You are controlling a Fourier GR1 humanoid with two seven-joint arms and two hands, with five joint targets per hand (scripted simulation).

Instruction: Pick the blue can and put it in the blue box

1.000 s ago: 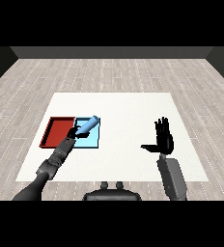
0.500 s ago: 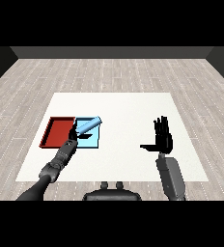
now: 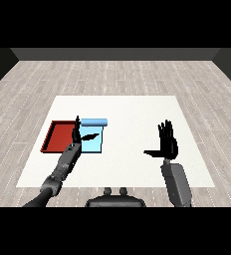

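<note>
Red tray [image 3: 57,138] sits at the far left of the white surface [image 3: 132,114], nothing in it that I can see, and touching its right side is the light blue tray [image 3: 93,144]. My left hand [image 3: 78,134] is over the seam between the two, fingers straight and spread, thumb out toward the blue tray, holding nothing. That's the change: a second ago those fingers were curled round the blue can [image 3: 94,122], carrying it tilted above the tray; now the hand has let go and opened. The can lies on its side across the far edge of the blue tray, though I can't tell whether it rests fully inside or sits on the rim. I'd judge the placement essentially done, with only the retreat left. Over on the right, my right hand [image 3: 166,144] hovers well apart from everything, palm down, fingers straight and apart, unchanged.
</note>
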